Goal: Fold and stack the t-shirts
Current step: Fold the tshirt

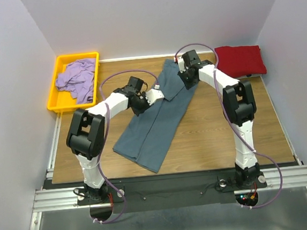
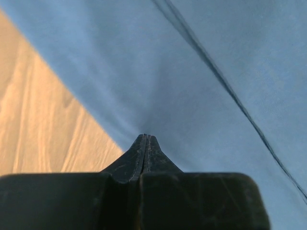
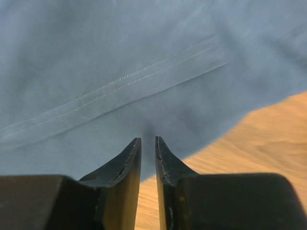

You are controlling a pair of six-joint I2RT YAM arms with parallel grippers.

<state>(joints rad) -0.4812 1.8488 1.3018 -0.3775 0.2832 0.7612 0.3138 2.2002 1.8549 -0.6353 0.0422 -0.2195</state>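
Note:
The slate blue-grey t-shirt (image 1: 156, 120) lies folded into a long strip, set diagonally across the wooden table (image 1: 214, 136). My left gripper (image 1: 141, 103) sits at its left edge. In the left wrist view the gripper (image 2: 145, 137) is shut, with the blue cloth (image 2: 201, 96) puckering at its tips. My right gripper (image 1: 186, 80) is at the strip's upper right edge. There its jaws stand a narrow gap apart (image 3: 148, 140) over the cloth's hem (image 3: 120, 86). The dark red t-shirt (image 1: 240, 60) lies folded at the back right. The pale lavender t-shirt (image 1: 78, 81) is crumpled in the tray.
A yellow plastic tray (image 1: 55, 105) stands at the back left corner. White walls close in on the left, the right and the back. Bare wood shows in front of the red shirt and beside the strip's lower end.

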